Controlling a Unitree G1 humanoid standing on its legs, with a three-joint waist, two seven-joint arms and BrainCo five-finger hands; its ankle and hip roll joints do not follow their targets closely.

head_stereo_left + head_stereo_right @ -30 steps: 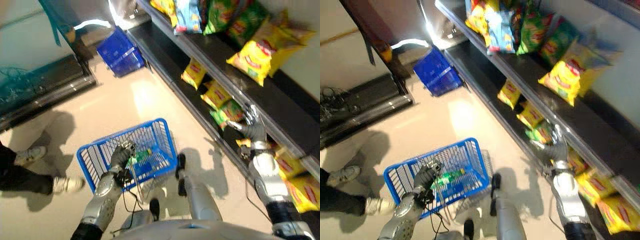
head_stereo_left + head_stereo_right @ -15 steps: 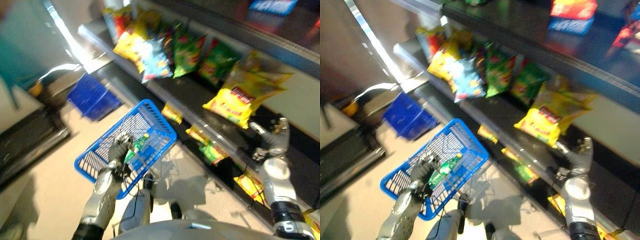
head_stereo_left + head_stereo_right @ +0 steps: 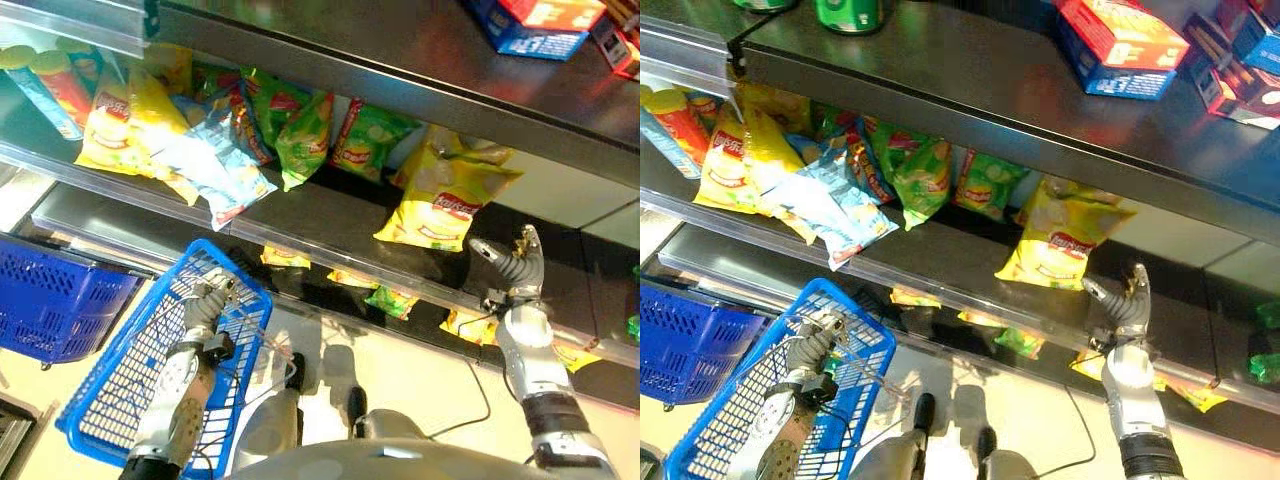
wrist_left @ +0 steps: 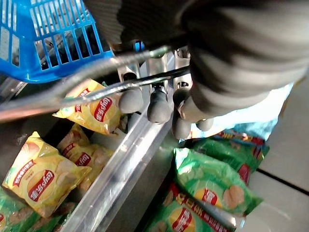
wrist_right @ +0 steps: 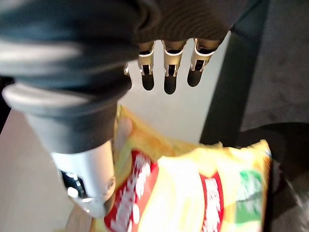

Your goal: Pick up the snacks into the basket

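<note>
- Since a moment ago the camera is looking higher, at the shelves, and the right hand [image 3: 512, 262] is reaching up closer to the big yellow chip bag [image 3: 443, 203] on the middle shelf [image 3: 330, 232].
- Its fingers are sticking out straight, so the right hand is open and holding nothing. The yellow bag is sitting just beside the thumb and in front of the palm.
- That bag is leaning on its edge near the shelf front. If the hand is pushing it before the fingers are closing, the bag could be sliding back or tipping off the shelf.
- A puffy, slippery bag could be slipping out if the fingers are only pinching a corner.
- The right arm is coming up from low down, with the wrist bent and the fingers pointing up at the shelf.
- The left hand [image 3: 206, 303] is curling its fingers round the wire handle [image 4: 96, 77] of the blue basket [image 3: 130, 385], holding it up out to the side, below the shelf.
- The basket is hanging tilted, well apart from the right hand. Snacks could be missing it if it is swinging.
- Another blue basket [image 3: 50, 310] is sitting further off, past the left hand.
</note>
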